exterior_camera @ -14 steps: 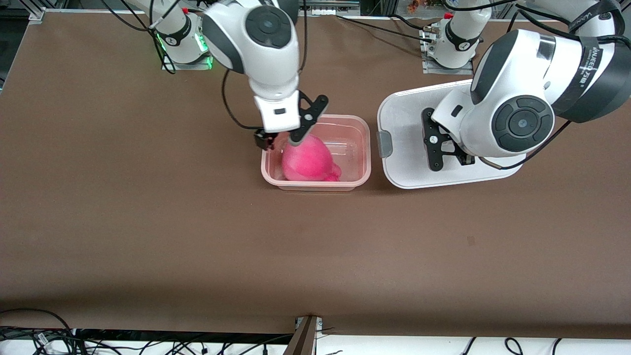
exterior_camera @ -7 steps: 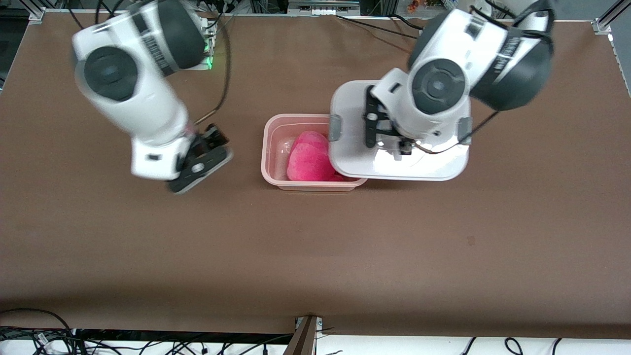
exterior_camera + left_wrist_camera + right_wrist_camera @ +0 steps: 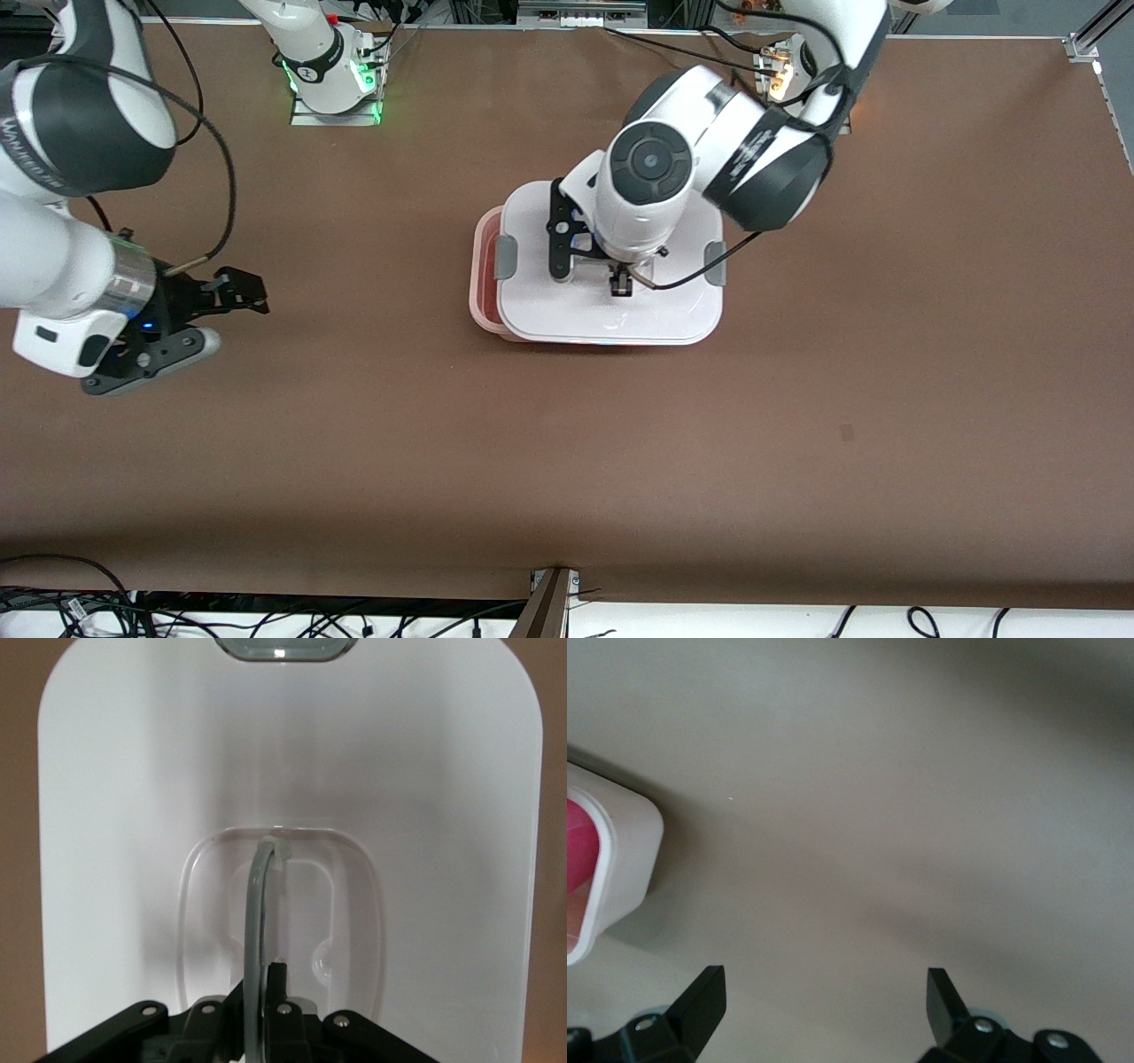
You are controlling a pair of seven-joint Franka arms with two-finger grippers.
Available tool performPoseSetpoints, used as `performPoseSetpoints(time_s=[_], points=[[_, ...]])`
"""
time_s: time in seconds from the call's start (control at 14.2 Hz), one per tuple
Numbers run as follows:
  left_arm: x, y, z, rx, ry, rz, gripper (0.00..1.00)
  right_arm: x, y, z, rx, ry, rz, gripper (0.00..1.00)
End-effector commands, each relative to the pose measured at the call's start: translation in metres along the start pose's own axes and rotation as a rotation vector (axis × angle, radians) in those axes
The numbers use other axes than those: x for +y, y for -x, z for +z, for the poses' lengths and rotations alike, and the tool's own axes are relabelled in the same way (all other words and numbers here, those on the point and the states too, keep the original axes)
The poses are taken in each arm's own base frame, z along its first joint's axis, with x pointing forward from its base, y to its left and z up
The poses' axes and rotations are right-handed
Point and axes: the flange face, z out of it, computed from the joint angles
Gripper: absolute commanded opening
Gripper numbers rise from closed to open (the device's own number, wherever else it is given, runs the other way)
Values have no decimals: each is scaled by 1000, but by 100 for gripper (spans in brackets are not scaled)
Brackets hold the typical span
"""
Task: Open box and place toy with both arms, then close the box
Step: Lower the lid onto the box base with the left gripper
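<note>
The white lid [image 3: 611,306] with grey side clips [image 3: 505,258] covers most of the pink box [image 3: 481,266]. It sits shifted toward the left arm's end, so the box's rim shows at the right arm's end. My left gripper [image 3: 592,266] is shut on the lid's clear handle [image 3: 257,904] over the box. It shows in the left wrist view [image 3: 263,983] above the lid [image 3: 425,815]. The toy is hidden in the front view. A hot-pink patch of it [image 3: 579,846] shows inside the box [image 3: 622,859]. My right gripper [image 3: 226,315] is open and empty over bare table, also in its wrist view [image 3: 824,988].
The brown table [image 3: 567,461] carries only the box. The arm bases [image 3: 330,66] stand along the edge farthest from the front camera. Loose cables [image 3: 266,620] lie past the nearest edge.
My left gripper has carried the lid from beside the box to over it. My right gripper has left the toy in the box and pulled away toward the right arm's end.
</note>
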Motion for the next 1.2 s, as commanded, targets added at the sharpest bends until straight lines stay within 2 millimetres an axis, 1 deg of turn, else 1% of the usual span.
performPoseSetpoints(time_s=[0.0,0.07,0.14,0.21,0.28,0.35,0.42,0.56,0.63,0.7,0.91,0.98,1.06,1.13], points=[[17,-26,32,3,-83,36,0,20,23,-23,-19,38,67,100],[22,-31,49,-12,-96,56,0,25,28,-26,-36,75,97,100],[27,-34,57,-27,-95,52,0,33,37,-33,-45,112,133,100],[32,-38,61,-37,-99,43,0,35,43,-37,-48,135,155,100],[42,-46,69,-59,-103,36,0,41,52,-39,-51,146,177,100],[45,-45,76,-95,-123,16,0,46,62,-38,-61,148,197,100],[50,-49,80,-111,-135,11,0,51,69,-36,-72,149,211,100],[52,-49,87,-123,-138,-16,0,53,79,-37,-82,144,221,100],[51,-49,88,-128,-152,-13,0,49,84,-42,-68,120,221,100],[51,-50,90,-121,-156,-15,0,50,91,-44,-59,84,236,100],[50,-53,97,-109,-166,-73,0,48,103,-43,-61,68,239,100],[52,-54,102,-115,-161,-73,0,52,111,-46,-58,71,250,100],[53,-54,104,-123,-164,-70,0,60,115,-52,-19,76,252,100],[54,-53,106,-131,-168,-66,0,62,116,-56,12,85,253,100]])
